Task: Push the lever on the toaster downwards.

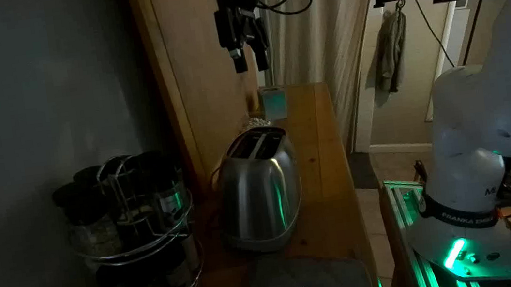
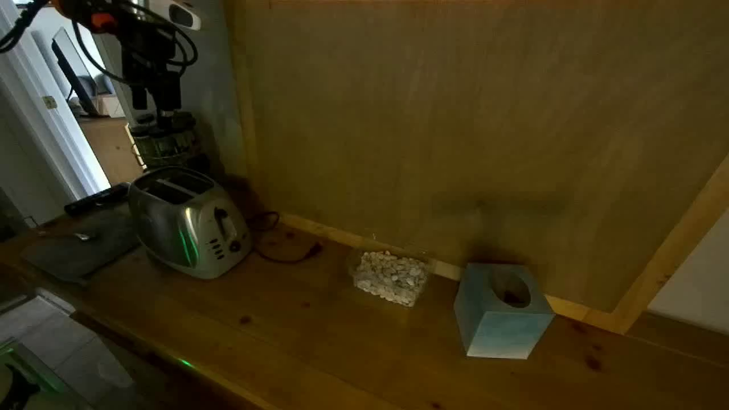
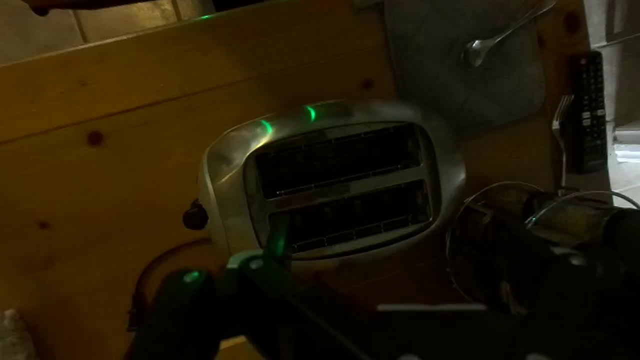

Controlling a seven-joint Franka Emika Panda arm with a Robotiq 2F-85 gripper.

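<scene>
The wooden counter (image 2: 319, 336) there carries the steel toaster (image 2: 188, 226), long axis running along the counter, one narrow end towards the bluish box (image 2: 504, 333). The gripper (image 1: 251, 63) hangs well above, fingers (image 1: 262, 60) apart, nothing between them. The small dark lever (image 2: 220, 214) sits below those fingertips, on that end.

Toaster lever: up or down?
Up. In an exterior view, the lever sits near the top of its slot on the toaster, above the round dial.
</scene>
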